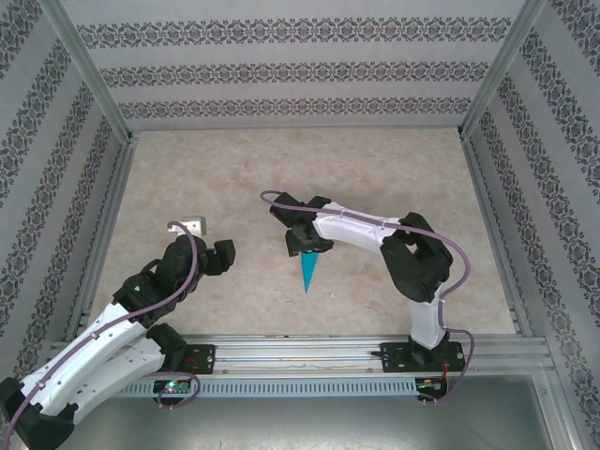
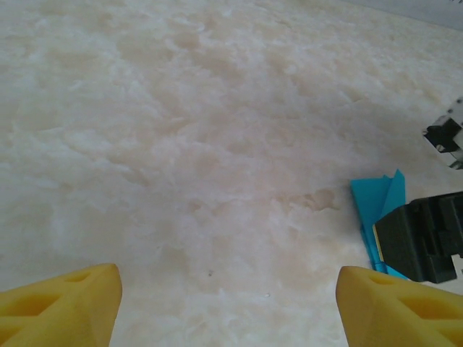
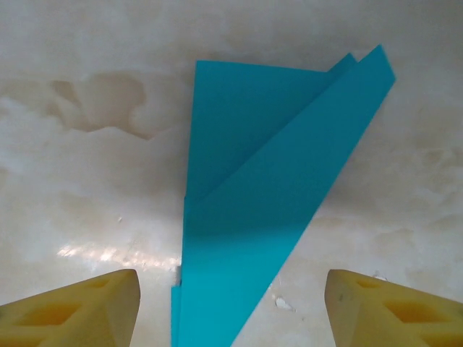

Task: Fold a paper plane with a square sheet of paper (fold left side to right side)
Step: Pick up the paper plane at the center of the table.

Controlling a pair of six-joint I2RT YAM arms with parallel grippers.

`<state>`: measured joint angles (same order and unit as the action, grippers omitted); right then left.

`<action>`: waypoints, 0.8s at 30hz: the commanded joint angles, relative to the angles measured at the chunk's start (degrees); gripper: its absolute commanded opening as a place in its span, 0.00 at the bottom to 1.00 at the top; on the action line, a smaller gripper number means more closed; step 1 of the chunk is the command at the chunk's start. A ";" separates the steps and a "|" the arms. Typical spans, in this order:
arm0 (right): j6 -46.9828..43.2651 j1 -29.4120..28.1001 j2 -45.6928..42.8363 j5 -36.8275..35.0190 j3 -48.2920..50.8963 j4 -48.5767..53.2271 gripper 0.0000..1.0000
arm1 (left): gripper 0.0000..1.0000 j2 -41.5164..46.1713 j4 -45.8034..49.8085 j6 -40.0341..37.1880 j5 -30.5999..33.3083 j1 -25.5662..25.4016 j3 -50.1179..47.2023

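two grippers: both stood released, and neither was grasping anything.
right gripper [image 1: 307, 247]: jaws were apart above the paper plane [image 3: 268, 195]. its yellow pads [image 3: 72, 307] sat one on each side of the paper, and no contact with it could be seen.
left gripper [image 1: 223, 255]: jaws were apart and empty over bare table [image 2: 181, 144], near the plane's left side but apart from it.
paper plane: it lay flat near the middle of the table as a slim teal dart. in the top view its point faced the arm bases and its wide end was partly hidden under the right gripper.
layers: one flap lay over another, and the two corners at the wide end were offset rather than matched.
task stage: judged late, because the dart shape was formed and nothing held it down.
risk, crease: the upper flap could spring up, since thin paper with no pressure on it recovers from a soft fold.
risk, slip: a pad pressing at one end only could pivot or slide the dart on the smooth table.
risk, partial grasp: closing jaws could catch a single layer and peel the fold open.
risk, arms: the grippers were near each other, so a sideways approach by the left could nudge the plane or strike the right fingers.
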<state>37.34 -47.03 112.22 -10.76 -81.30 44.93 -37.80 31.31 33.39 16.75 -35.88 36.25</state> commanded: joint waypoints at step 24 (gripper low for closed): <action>2.03 -0.06 2.95 -4.08 -3.45 3.02 0.28 | 0.82 0.10 2.73 -1.64 1.75 0.76 -0.95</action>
<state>38.89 -47.03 117.38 -12.64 -84.82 46.13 -37.82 32.23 33.10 17.06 -35.88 35.46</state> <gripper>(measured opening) 0.294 0.819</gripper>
